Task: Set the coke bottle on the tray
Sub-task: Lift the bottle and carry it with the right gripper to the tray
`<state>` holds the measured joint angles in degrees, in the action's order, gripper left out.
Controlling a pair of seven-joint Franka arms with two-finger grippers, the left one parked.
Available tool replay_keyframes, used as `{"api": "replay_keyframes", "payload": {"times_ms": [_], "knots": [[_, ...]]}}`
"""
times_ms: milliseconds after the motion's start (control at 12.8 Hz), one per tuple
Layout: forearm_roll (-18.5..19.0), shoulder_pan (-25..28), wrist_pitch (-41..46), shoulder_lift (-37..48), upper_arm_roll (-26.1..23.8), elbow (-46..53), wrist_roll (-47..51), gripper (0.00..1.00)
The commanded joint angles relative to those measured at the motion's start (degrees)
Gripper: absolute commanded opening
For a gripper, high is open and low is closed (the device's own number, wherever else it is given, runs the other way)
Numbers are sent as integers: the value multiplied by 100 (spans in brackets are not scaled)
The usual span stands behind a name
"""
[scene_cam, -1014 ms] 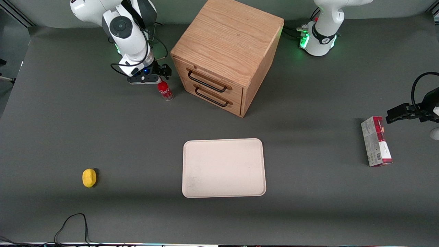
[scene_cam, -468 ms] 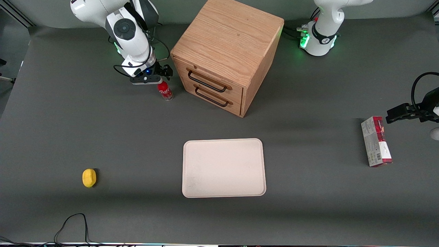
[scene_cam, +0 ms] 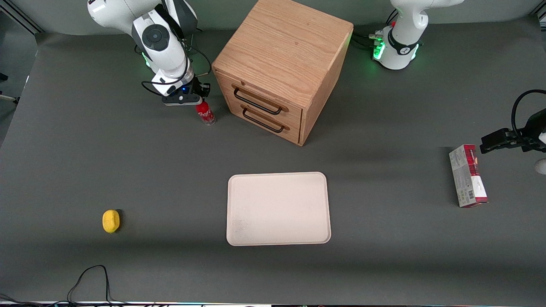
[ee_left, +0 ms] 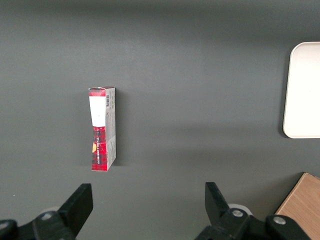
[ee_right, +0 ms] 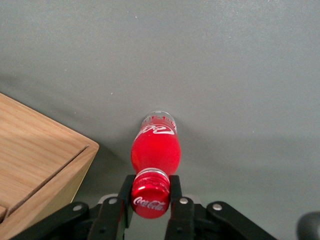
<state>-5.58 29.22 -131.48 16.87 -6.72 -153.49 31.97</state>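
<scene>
The coke bottle (scene_cam: 205, 113) is a slim red bottle that stands on the dark table in front of the wooden drawer cabinet (scene_cam: 281, 64), toward the working arm's end. My right gripper (scene_cam: 198, 100) is at the bottle's top. In the right wrist view the fingers (ee_right: 124, 195) press both sides of the red cap of the bottle (ee_right: 155, 150), so the gripper (ee_right: 150, 194) is shut on it. The bottle's base rests on the table. The cream-white tray (scene_cam: 277, 209) lies flat and empty, nearer to the front camera than the cabinet; its edge also shows in the left wrist view (ee_left: 305, 90).
The cabinet's corner (ee_right: 35, 150) is close beside the bottle. A yellow lemon-like object (scene_cam: 111, 221) lies near the front edge at the working arm's end. A red-and-grey carton (scene_cam: 468, 175) lies toward the parked arm's end and shows in the left wrist view (ee_left: 102, 127).
My gripper has shifted a little toward the cabinet over the bottle's top and its fingers have drawn in on the cap. The bottle has stayed in place.
</scene>
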Motion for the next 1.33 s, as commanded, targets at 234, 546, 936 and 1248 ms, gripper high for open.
{"api": "replay_keyframes", "payload": {"times_ms": [234,546,936,1248], "knots": [[-101,14,165,8,153,353,2,0],[-14,-12,1692,-245,539,1985,-15,0],[13,-48,4046,-2192,1268,5794,-323,0],[-22,-56,5316,-3706,1586,8323,-552,0]]}}
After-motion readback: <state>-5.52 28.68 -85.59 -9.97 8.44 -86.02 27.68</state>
